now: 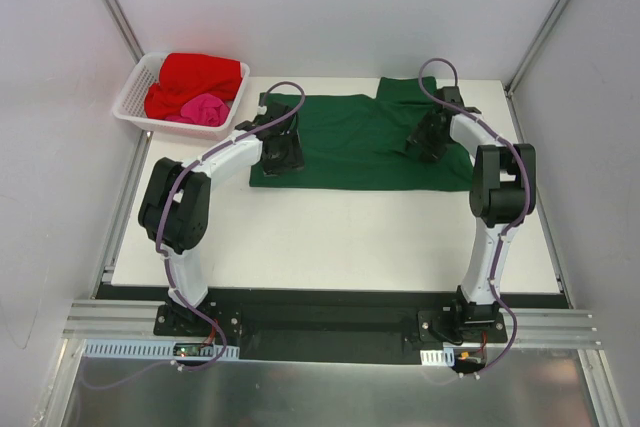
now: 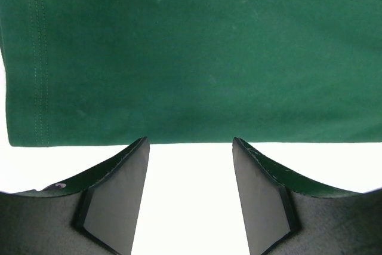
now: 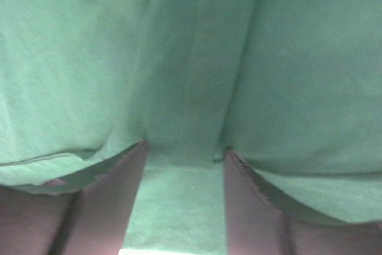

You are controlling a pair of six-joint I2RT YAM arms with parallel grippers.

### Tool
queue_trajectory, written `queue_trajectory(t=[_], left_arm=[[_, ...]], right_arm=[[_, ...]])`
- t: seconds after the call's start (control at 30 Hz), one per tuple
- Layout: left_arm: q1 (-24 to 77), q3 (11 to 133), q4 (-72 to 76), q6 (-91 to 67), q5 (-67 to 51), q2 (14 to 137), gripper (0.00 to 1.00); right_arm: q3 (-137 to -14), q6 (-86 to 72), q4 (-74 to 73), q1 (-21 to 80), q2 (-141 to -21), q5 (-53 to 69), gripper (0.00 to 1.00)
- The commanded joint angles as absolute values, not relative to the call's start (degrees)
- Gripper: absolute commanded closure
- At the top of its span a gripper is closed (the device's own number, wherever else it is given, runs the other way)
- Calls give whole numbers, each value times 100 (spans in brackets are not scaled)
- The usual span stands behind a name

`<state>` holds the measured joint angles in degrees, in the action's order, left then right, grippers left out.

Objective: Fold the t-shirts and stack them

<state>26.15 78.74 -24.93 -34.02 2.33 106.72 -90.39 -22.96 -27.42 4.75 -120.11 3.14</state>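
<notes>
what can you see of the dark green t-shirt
The dark green t-shirt is plain soft cloth, spread mostly flat at the far side of the white table, with a sleeve sticking out at its far edge. Double stitching runs along its left edge. The left end effector sits open at its near left corner. The right end effector is down on its right side, with seamed cloth bunched between its fingers.
</notes>
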Motion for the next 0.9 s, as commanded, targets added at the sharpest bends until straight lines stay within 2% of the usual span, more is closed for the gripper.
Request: queue_trajectory(t=[0.0,0.2,0.57,0.67,0.77,0.8,0.87], left_arm=[[2558,7813,-2470,-3516,176,10441,42],[2558,7813,-2452,-3586,97,10555,42],[2505,7708,-2452,-3533,132,10477,43],[2479,7673,-2452,-3524,97,10468,43],[2470,7655,-2443,-3516,97,10441,42],[2461,7647,-2452,-3516,97,10424,42],[2443,7638,-2452,-3507,97,10406,42]], right_arm=[[-9360,-2277,-2654,562,-11945,150,45],[-9413,-2048,-2681,624,-11838,35,40],[-9677,-2092,-2839,633,-12296,35,42],[-9721,-2127,-2830,642,-12349,53,48],[-9764,-2145,-2804,642,-12349,114,59],[-9765,-2153,-2804,659,-12349,97,70],[-9756,-2206,-2778,677,-12296,79,81]])
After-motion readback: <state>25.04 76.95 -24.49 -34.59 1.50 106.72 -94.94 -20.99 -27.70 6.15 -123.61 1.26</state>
